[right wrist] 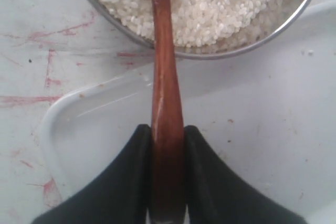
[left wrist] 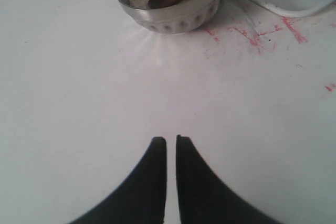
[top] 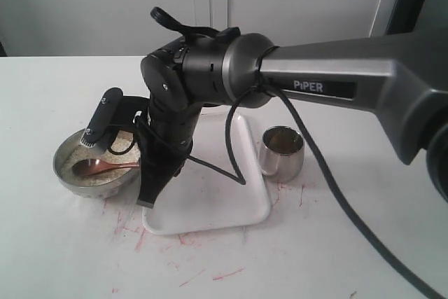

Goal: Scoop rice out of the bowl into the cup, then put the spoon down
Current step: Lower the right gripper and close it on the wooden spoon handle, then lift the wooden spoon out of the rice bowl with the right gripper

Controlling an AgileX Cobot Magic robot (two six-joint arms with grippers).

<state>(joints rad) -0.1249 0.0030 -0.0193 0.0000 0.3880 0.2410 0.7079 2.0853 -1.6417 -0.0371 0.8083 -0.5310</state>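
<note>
While the left claw [left wrist: 171, 140] is held slightly open, the reddish-brown glossy spoon [top: 98, 167] in the round steel bowl [top: 84, 188], at nine o'clock of the steel mug [top: 282, 155], is gripped by the right claw [right wrist: 168, 129].

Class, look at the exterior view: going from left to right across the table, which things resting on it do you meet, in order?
bowl → white tray → cup
</note>
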